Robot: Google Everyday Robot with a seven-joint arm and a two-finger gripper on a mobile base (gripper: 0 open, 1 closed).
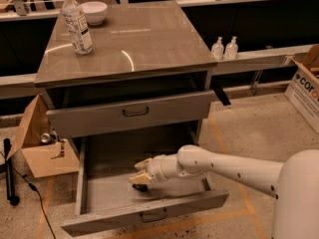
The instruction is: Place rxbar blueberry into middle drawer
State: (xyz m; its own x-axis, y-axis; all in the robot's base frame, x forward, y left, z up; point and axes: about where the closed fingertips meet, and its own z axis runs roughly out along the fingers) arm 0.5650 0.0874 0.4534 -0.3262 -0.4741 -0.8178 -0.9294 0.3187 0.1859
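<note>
The middle drawer is pulled out wide at the bottom of the cabinet, with a grey floor and a dark front handle. My gripper reaches into it from the right and hangs low over the floor near the drawer's middle. A small dark piece shows just under the gripper's tip, close to the floor; it looks like the rxbar blueberry, mostly hidden by the gripper. My white arm crosses the drawer's right side.
The grey drawer above stands slightly out. A water bottle and a white bowl are on the cabinet top. An open cardboard box sits on the floor to the left, another box to the right.
</note>
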